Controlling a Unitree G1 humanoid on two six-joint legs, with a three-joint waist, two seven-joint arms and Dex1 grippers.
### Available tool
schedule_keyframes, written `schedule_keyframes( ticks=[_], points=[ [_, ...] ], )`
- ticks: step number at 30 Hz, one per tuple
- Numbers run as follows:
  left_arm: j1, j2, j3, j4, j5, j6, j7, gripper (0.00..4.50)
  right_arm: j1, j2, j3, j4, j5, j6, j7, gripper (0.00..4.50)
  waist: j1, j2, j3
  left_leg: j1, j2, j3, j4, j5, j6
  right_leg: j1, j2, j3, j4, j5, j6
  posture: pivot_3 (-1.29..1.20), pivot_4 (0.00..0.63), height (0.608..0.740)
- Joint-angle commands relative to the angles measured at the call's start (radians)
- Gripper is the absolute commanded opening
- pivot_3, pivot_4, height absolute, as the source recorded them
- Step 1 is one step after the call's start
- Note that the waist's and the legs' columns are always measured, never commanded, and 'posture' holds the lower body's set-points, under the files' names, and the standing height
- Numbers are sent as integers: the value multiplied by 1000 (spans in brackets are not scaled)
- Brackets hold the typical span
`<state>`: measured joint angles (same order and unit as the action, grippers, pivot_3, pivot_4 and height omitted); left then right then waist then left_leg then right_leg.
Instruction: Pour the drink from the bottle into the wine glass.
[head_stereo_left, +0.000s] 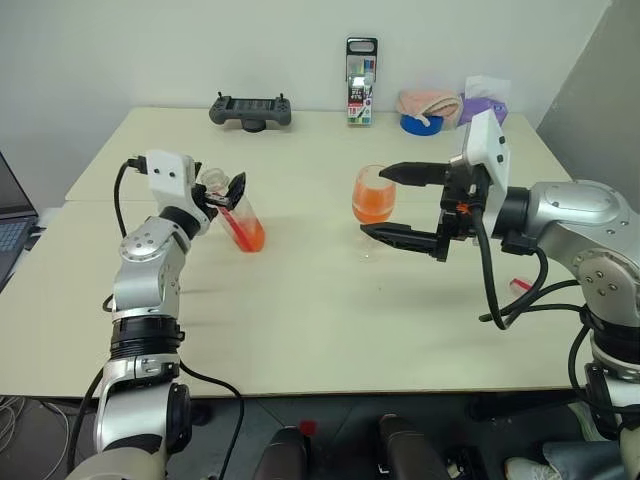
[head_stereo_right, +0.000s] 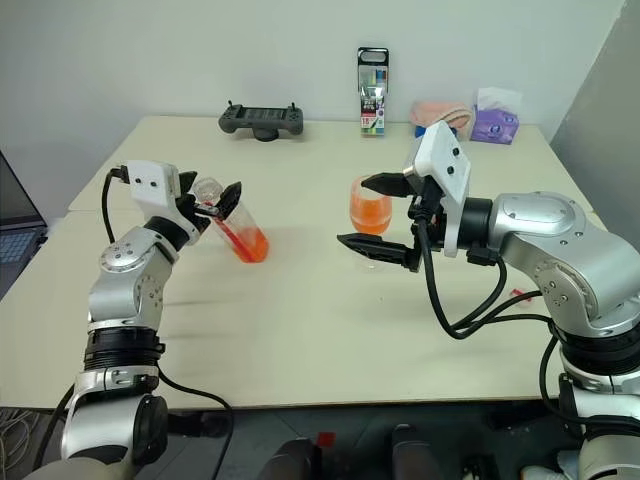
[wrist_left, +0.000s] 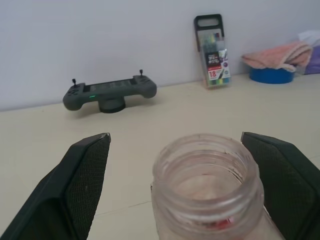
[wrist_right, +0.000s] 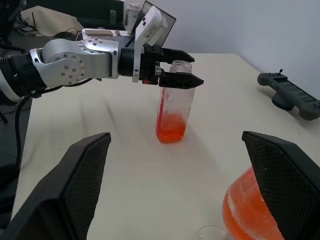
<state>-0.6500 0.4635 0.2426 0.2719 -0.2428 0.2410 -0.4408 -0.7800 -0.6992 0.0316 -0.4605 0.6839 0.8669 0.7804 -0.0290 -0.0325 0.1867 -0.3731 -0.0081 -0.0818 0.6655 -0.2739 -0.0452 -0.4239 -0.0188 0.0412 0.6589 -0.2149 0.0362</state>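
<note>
Uncapped clear bottle (wrist_left: 207, 192) between wide-open left pincer (head_stereo_left: 226, 194) fingers, unheld, tilted on the worktop (head_stereo_left: 300, 330), little orange-red drink (wrist_right: 170, 129) at its base. Right pincer (head_stereo_left: 395, 205) open around the wine glass (head_stereo_left: 373, 200), bowl mostly full.

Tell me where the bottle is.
The bottle stands on the table's left side between the open left gripper's fingers, left of the wine glass.
</note>
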Motion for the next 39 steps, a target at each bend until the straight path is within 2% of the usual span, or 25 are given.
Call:
schedule_keyframes(
  ticks=[1,22,26,31,39],
  points=[
    [-7,3,-5,-62,-14,15,1,4483,-28,-12,-18,1,-16,-33,12,4500,0,0,0,0,0,0,0,0,0,0,0,0,0,0,0,0,150,740],
    [-17,27,10,-133,-72,60,-49,4483,-30,-17,-9,38,-69,-70,54,4500,0,0,0,0,0,0,-1,0,0,0,0,0,-2,0,0,0,150,740],
    [-36,71,17,-165,-117,98,-104,4483,-23,-23,-19,31,-63,-60,64,4500,-1,0,0,0,0,0,-1,0,0,0,0,0,-2,0,0,0,150,740],
    [-67,159,24,-203,-228,189,-272,4483,-14,-36,-28,47,-75,-66,70,4500,-3,0,0,-1,0,0,-1,0,0,0,1,0,-3,0,0,0,150,740],
    [-108,299,20,-251,-377,349,-483,4483,45,-101,-128,93,-63,-61,66,4500,-3,1,0,-2,1,1,-2,0,0,0,1,0,-9,-1,0,0,150,740]
  ],
)
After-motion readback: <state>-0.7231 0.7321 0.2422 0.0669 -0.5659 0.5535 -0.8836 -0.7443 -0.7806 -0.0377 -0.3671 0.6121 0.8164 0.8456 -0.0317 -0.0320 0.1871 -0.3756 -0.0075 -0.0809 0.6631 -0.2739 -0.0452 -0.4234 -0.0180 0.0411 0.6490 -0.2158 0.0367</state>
